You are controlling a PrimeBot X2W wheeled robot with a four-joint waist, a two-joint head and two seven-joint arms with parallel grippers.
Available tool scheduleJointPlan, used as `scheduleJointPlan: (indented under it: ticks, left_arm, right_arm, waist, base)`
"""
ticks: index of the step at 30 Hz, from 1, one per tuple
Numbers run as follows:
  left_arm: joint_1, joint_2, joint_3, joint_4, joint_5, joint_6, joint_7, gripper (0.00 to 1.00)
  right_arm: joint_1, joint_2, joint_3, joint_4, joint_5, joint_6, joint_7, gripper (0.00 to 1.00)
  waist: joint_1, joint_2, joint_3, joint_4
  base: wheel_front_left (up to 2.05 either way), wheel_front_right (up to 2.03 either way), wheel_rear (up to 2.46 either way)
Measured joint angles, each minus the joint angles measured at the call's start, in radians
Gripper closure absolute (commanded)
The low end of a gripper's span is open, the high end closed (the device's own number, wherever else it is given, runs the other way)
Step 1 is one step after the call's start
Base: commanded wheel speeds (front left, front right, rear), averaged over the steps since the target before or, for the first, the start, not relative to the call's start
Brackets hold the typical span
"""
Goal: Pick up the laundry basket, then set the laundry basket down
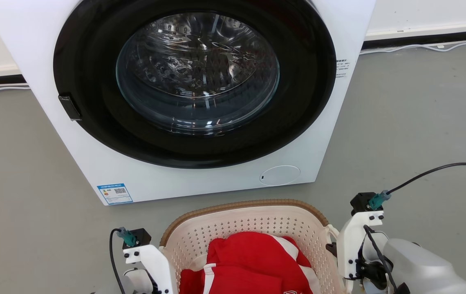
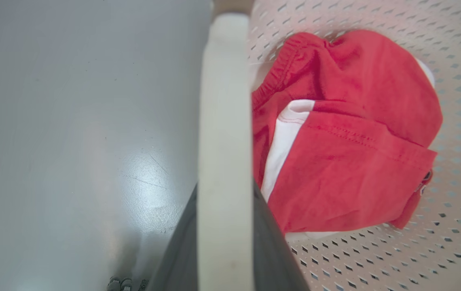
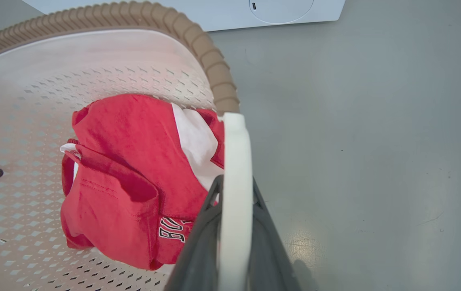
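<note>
The laundry basket (image 1: 253,222), cream-white and perforated with a tan braided rim (image 1: 241,204), sits low in the head view just before the washing machine. It holds red and white clothes (image 1: 253,261). In the left wrist view my left gripper (image 2: 224,192) is shut on the basket's white loop handle (image 2: 224,101), one dark finger on each side. The right wrist view shows my right gripper (image 3: 234,184) shut the same way on the other handle (image 3: 236,153). Whether the basket rests on the floor or hangs above it, I cannot tell.
The white washing machine (image 1: 331,122) with its round glass door (image 1: 196,69) shut stands close behind the basket. Grey floor (image 1: 421,122) spreads to both sides. White cables (image 1: 421,47) run along the wall's foot at the back.
</note>
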Motion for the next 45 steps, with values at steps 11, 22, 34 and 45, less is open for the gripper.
scheduleJointPlan:
  ticks: [11, 22, 34, 45]
  left_arm:
    - [0.000, 0.002, -0.005, 0.001, -0.009, 0.000, 0.000, 1.00]
    - [0.000, 0.005, -0.008, 0.002, -0.017, 0.001, -0.033, 1.00]
    - [-0.037, 0.018, -0.011, 0.001, -0.016, 0.005, -0.163, 1.00]
    - [-0.111, 0.018, -0.021, 0.000, 0.003, 0.028, -0.299, 1.00]
  right_arm:
    - [-0.001, 0.000, 0.013, -0.005, 0.024, 0.000, -0.002, 1.00]
    - [-0.004, -0.008, 0.019, -0.029, 0.030, 0.000, -0.027, 1.00]
    - [-0.021, -0.034, 0.023, -0.096, 0.030, 0.000, -0.177, 1.00]
    - [-0.064, -0.071, 0.025, -0.156, 0.028, -0.001, -0.317, 1.00]
  waist:
    - [0.0000, 0.0000, 0.008, 0.003]
    - [0.0000, 0.0000, 0.029, 0.000]
    - [0.0000, 0.0000, 0.149, -0.004]
    - [0.0000, 0.0000, 0.299, 0.020]
  base:
    - [0.00, 0.00, 0.00]
    - [0.00, 0.00, 0.00]
    - [0.00, 0.00, 0.00]
    - [0.00, 0.00, 0.00]
